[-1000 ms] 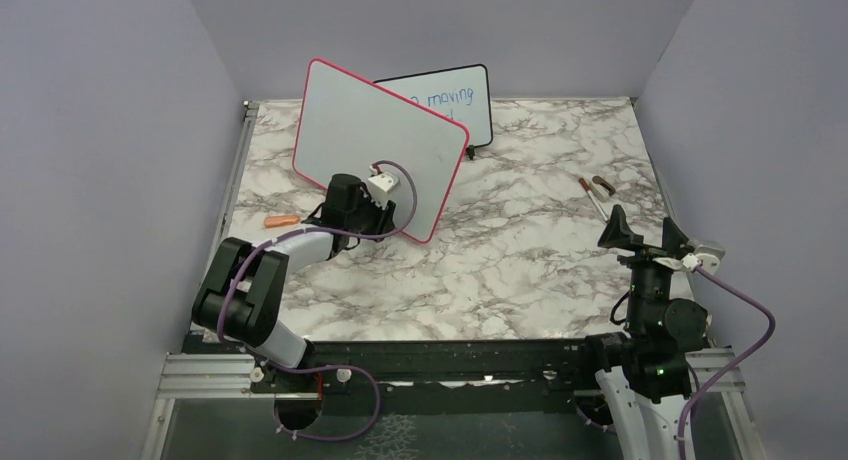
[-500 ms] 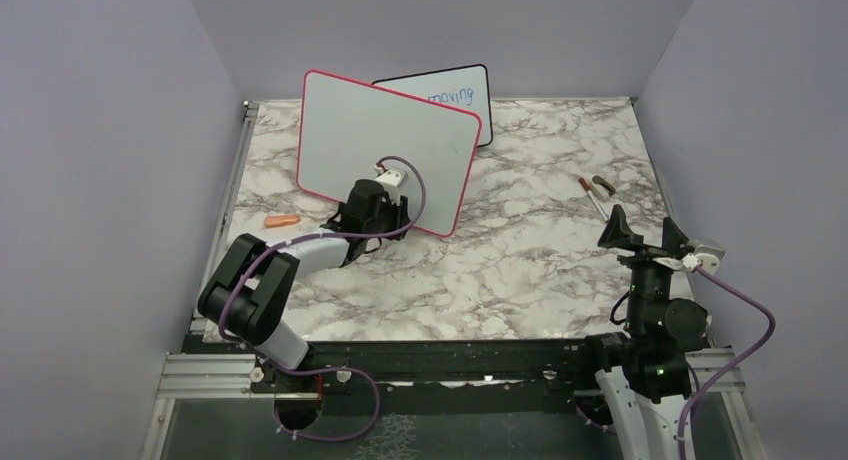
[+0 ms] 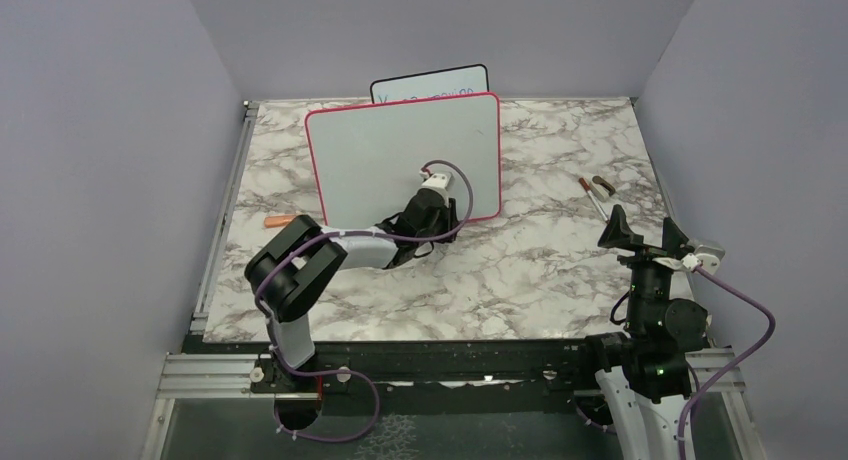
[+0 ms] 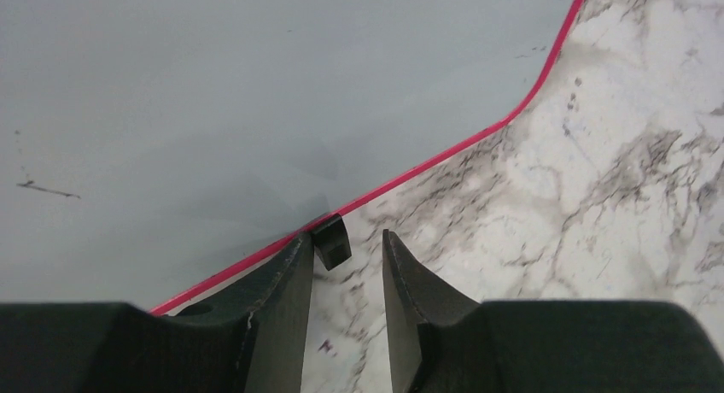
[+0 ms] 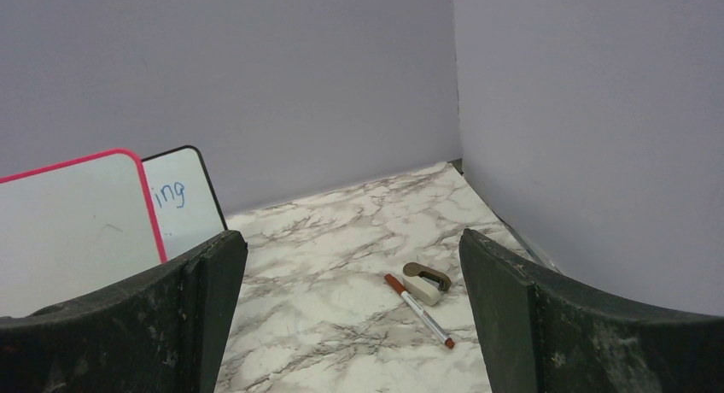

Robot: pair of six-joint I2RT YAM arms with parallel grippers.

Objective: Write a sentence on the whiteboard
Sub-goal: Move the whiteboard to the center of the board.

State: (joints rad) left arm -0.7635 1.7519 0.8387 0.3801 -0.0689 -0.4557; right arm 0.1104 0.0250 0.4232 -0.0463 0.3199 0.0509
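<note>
Left end effector (image 4: 348, 241) is a little spread, with the whiteboard's (image 3: 400, 160) black foot (image 4: 331, 242) in between. Right end effector (image 5: 350, 241) is spread wide.

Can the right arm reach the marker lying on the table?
Probably yes. The marker lies on the table just ahead of the open right gripper, and nothing stands between them.

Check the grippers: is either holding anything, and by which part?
Nothing visibly clamped. Left gripper straddles the black foot on the bottom edge of the whiteboard, jaws apart. Right gripper is open and empty.
</note>
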